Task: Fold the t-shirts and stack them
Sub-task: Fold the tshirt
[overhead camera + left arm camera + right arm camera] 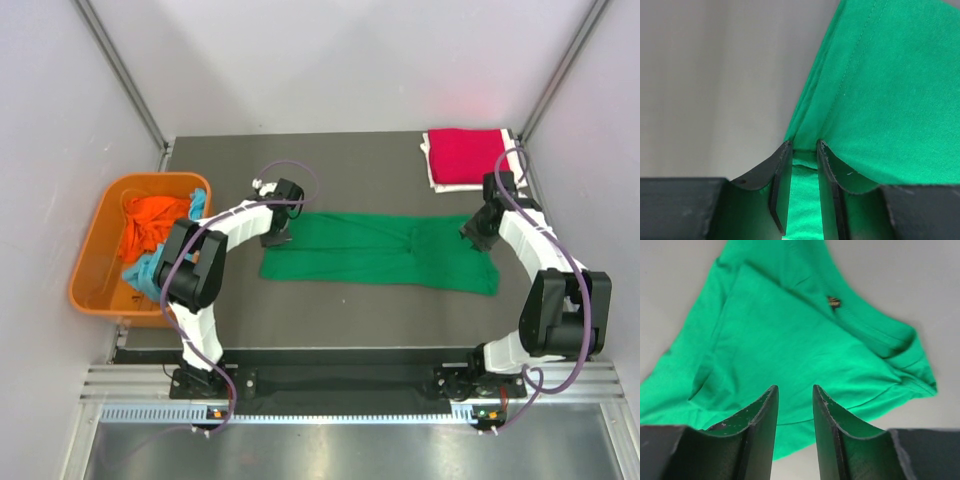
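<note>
Orange tub (88, 262) is set at the table's (350, 160) left edge. An orange t-shirt (150, 222) and a light blue t-shirt (145, 272) are heaped crumpled inside it, the blue lying along its right side.

Left gripper (274, 236) is placed at the left end of the green t-shirt (380, 250). In the left wrist view a hemmed edge of the green cloth is drawn into the narrow gap between the fingers (782, 172). The jaws are read as part open around that edge.

The green t-shirt is laid flat across the middle of the table as a long strip running left to right. Creases are seen near its centre.

Right gripper (478, 232) is held over the strip's right end. In the right wrist view its jaws are seen apart with nothing pinched, and the cloth lies below them. A small neck label (834, 302) is visible beyond the fingertips.

A crimson red t-shirt (463, 155) is folded into a neat block at the far right corner of the table, well apart from the green one. A white edge (432, 172) is seen under it, but what it is cannot be told.
</note>
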Controlling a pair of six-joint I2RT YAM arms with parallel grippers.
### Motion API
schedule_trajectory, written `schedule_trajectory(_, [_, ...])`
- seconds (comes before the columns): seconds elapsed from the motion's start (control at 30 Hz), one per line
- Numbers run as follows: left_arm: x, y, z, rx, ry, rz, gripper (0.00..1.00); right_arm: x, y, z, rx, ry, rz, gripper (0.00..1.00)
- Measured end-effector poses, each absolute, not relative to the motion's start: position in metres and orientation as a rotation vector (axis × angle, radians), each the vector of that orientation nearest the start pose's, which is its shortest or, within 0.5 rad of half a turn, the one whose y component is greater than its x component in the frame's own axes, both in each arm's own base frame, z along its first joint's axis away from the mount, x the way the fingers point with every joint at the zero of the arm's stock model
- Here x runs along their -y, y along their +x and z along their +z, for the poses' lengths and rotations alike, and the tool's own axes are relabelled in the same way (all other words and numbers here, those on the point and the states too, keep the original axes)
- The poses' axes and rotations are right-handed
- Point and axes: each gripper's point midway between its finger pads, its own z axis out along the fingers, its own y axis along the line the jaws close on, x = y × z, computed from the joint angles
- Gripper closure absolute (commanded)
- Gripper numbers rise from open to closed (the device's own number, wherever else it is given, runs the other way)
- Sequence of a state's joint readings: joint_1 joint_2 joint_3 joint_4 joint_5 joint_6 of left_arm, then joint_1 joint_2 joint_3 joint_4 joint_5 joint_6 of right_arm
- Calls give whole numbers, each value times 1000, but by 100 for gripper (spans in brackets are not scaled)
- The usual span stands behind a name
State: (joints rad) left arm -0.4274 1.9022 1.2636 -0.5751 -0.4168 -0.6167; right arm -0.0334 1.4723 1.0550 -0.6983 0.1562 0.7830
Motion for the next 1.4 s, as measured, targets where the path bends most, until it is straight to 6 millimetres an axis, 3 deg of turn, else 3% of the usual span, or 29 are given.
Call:
schedule_trajectory(0.27, [102, 358, 25, -2610, -359, 322, 68, 13, 326, 92, -2390, 1167, 11, 65])
schedule_trajectory(0.5, [91, 343, 25, -2613, -379, 370, 69, 13, 331, 85, -2375, 1282, -1, 56])
schedule_trajectory(0.8, [72, 301, 24, -2651, -413, 421, 69, 1, 342, 45, -2441, 1396, 6, 55])
schedule_trajectory(1.0, [63, 281, 27, -2652, -452, 434, 69, -6, 359, 36, -2442, 1374, 38, 56])
schedule_trajectory(1.13, [55, 273, 41, -2616, -490, 440, 68, -15, 372, 29, -2461, 1296, 56, 57])
schedule_trajectory(1.4, [46, 283, 98, -2448, -547, 394, 65, -25, 387, 27, -2491, 1142, 72, 57])
